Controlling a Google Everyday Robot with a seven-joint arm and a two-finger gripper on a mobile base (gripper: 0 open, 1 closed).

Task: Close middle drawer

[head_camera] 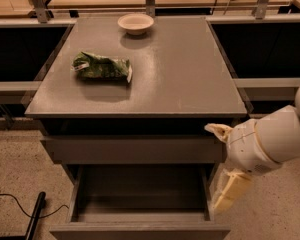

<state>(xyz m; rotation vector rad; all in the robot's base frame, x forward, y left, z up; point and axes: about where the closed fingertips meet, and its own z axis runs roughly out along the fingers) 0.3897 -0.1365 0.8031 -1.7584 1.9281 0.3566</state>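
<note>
Jutting well out of the grey cabinet at the near edge: wide, shallow grey middle drawer (140,230), dark box interior showing. Just beside its right wall, white-armed gripper (221,166), cream fingers (231,190) spread wide apart, clasping nothing. Directly above the drawer, flat grey top drawer front (132,150). On the grey surface (190,84), crumpled green bag (101,67) at left; farther back, pale round bowl (135,23).

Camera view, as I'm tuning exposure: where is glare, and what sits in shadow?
Camera view: soft sheen on the cabinet top right of the green bag; the bowl and bag cast short shadows; the open middle drawer is dim inside; the gripper, beside its right side, is well lit.
</note>
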